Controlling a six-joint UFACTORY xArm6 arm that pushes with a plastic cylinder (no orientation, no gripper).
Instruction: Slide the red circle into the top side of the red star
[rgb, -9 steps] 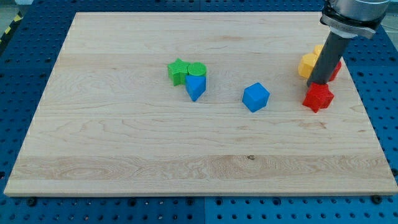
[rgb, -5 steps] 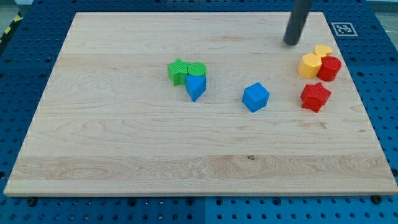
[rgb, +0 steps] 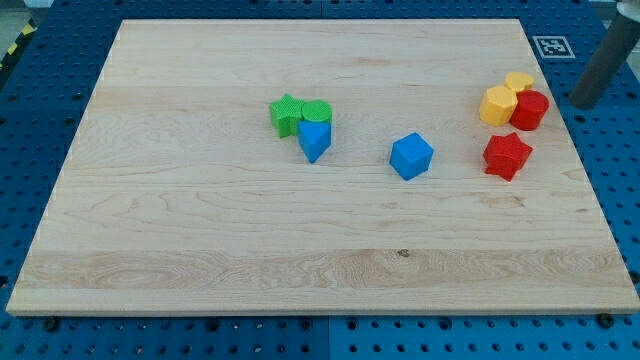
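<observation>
While the dark rod hangs over the blue perforated base (rgb: 600, 180) off the right edge of the light wooden board (rgb: 300, 230), my tip (rgb: 581, 104) touches none of the blocks. This arm has no fingers to open or close, only that straight rod, and it holds nothing.

Nearest to the tip, just to its left in the view, sits the red circle block (rgb: 531, 109), a short cylinder. It is pressed against an orange-yellow block (rgb: 498, 105) on its left, whose shape looks roughly hexagonal, and a second yellow block (rgb: 519, 81) sits just above the pair, touching them; I cannot make out its shape for certain.

Below and left of the tip, just under the red circle, lies the red star block (rgb: 507, 155). A thin strip of bare wood seems to separate the star's top from the circle, though the gap is slight.

Farther left of the tip, well apart from the red pair, stands a blue cube-like block (rgb: 411, 156) turned on a corner. Farther left again is a tight cluster: a green star block (rgb: 287, 114), a green circle block (rgb: 317, 112) beside it, and a blue triangular block (rgb: 314, 139) just beneath the two, all touching.

A printed square marker (rgb: 552, 46) lies on the base above and left of the tip.
</observation>
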